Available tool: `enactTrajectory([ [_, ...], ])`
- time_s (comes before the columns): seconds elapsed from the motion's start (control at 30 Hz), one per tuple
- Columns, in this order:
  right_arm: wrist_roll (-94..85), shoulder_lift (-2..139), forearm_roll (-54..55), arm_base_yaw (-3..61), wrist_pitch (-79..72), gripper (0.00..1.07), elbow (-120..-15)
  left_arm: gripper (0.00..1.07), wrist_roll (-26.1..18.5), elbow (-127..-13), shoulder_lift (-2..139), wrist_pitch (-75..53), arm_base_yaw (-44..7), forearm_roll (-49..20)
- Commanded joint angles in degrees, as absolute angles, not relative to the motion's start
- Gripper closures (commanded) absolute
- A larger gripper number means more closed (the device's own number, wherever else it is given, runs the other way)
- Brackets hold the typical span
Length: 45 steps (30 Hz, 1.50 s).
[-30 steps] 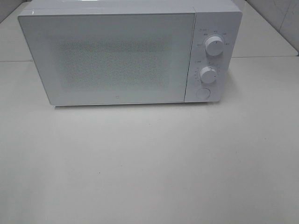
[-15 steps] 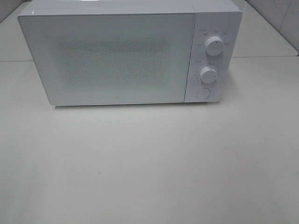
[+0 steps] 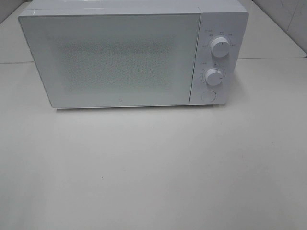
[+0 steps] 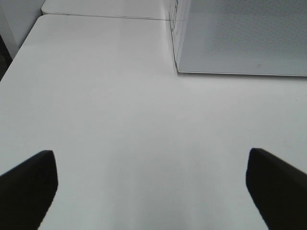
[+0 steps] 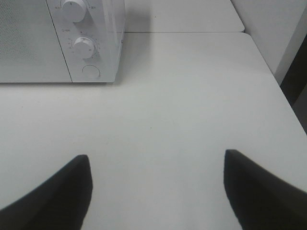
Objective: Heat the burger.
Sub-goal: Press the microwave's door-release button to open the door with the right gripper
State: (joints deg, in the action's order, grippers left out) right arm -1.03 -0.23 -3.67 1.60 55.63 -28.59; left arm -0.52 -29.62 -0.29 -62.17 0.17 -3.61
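Microwave [image 3: 115, 57] door shut, upper half of frame, on white table [image 3: 153, 167]; burger not seen, so can't tell its spot or look.
L gripper [image 4: 151, 152] & R gripper [image 5: 156, 155]: fingers wide apart, nothing btwn, both over table near microwave front.

The left gripper [image 4: 153, 191] hangs over the white desk [image 4: 105, 96], its two dark fingers [image 4: 26, 187] spread wide apart above bare surface. The microwave [image 4: 240, 38] stands at the desk edge adjoining a second desk [image 4: 105, 7], with its perforated door [image 4: 249, 33] closed.
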Motion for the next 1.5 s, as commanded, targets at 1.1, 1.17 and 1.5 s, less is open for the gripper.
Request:
enactTrajectory([
  [1.1,-3.8,21.1,-4.2,1.3,0.9,1.07,-20.3,0.06,-0.4,-29.6,-1.1,-61.4,-0.2,-3.3],
  [1.17,-2.8,28.1,-3.4,1.3,-9.7,1.07,-17.0,0.06,-0.4,-29.6,-1.1,-61.4,-0.2,-3.3],
  [1.5,-2.3,43.3,-3.7,1.3,-29.1,1.07,-13.3,0.06,-0.4,-29.6,-1.1,-61.4,-0.2,-3.3],
])
